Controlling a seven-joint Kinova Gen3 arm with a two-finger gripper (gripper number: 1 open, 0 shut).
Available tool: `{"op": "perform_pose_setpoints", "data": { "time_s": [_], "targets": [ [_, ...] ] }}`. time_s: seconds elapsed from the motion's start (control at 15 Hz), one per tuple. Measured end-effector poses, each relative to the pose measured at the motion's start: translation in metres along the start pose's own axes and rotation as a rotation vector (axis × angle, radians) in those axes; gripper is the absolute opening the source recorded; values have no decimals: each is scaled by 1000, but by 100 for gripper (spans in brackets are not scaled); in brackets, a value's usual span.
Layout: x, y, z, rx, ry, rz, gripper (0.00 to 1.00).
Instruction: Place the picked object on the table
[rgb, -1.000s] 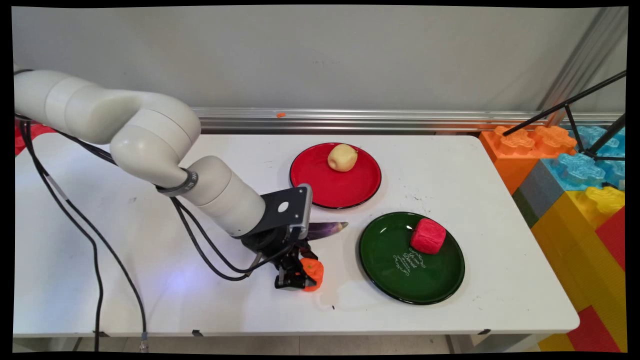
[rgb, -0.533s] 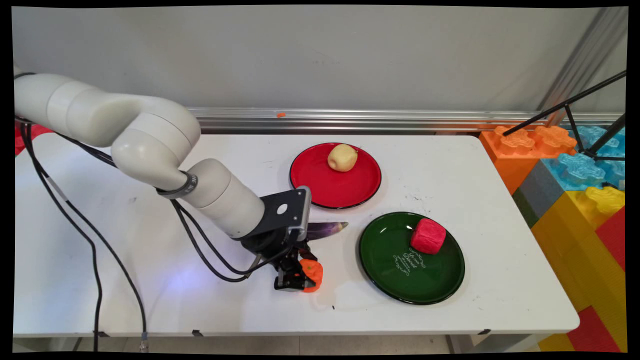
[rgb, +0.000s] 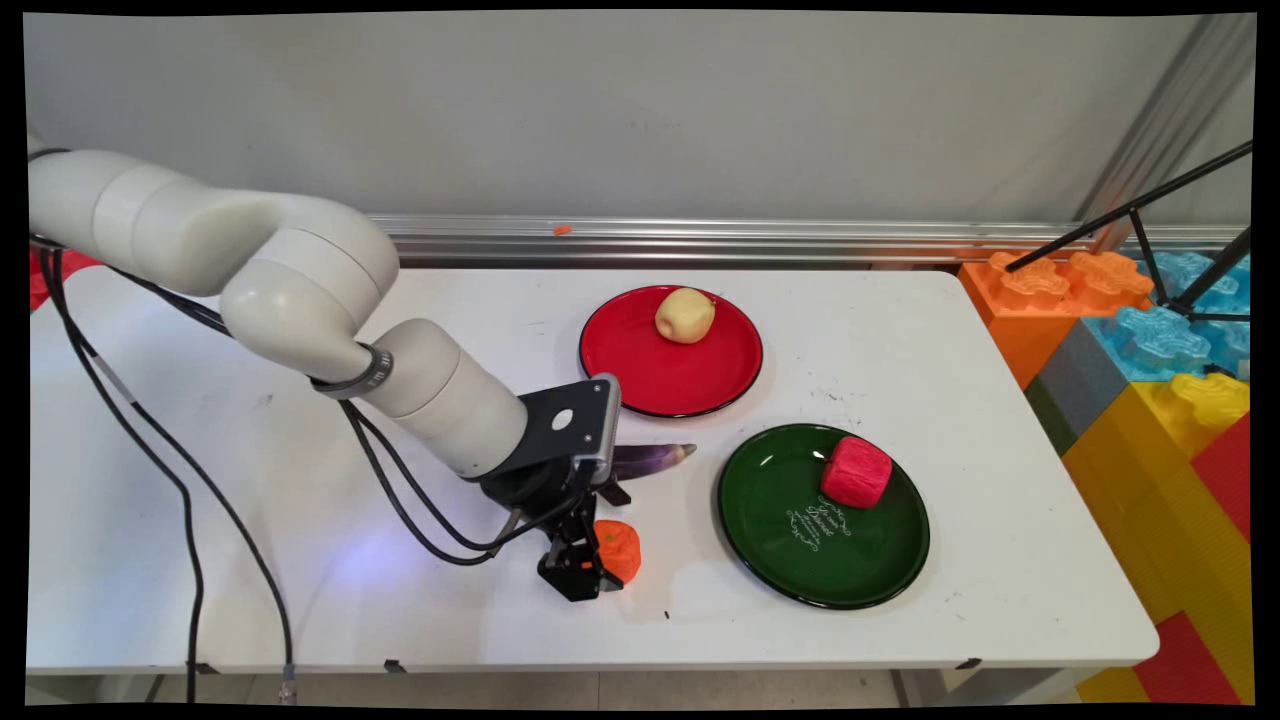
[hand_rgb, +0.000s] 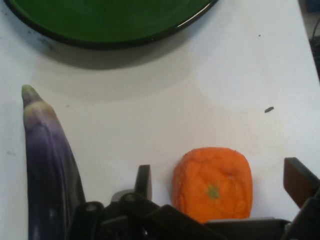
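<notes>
At the left we see the white arm (rgb: 300, 300) reaching down across the white desk (rgb: 200, 480), with black cables (rgb: 400, 500) hanging under it. Its black gripper (rgb: 590, 560) sits low over the desk near the front edge. In the hand view the gripper (hand_rgb: 220, 185) has its two fingers spread wide, one on each side of an orange toy fruit (hand_rgb: 212, 182); a gap shows between the fruit and each finger, so we see nothing clamped. In the main view the orange toy fruit (rgb: 618, 548) rests on the desk just to the right of the gripper's linkage.

Just behind the gripper lies a purple eggplant (rgb: 650, 459), partly hidden by the wrist, its pale tip pointing right. In the hand view the eggplant (hand_rgb: 47, 170) runs along the left side, beside the gripper's left finger (hand_rgb: 144, 182), apart from the orange fruit.

Further back and to the right stands a red plate (rgb: 640, 375) with a yellowish apple (rgb: 685, 314) resting on its far part. Right of the gripper, near the front, lies a dark green plate (rgb: 790, 560) carrying a red toy fruit (rgb: 856, 472) near its upper right rim. Its rim also shows at the top of the hand view (hand_rgb: 100, 35).

At the far right, off the desk, we see big coloured building blocks (rgb: 1150, 350) and a black tripod (rgb: 1180, 240).
</notes>
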Motion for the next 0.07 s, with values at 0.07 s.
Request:
{"op": "perform_pose_setpoints", "data": {
  "time_s": [0.07],
  "targets": [
    [0,0,0,0,1,0,100]
  ]
}}
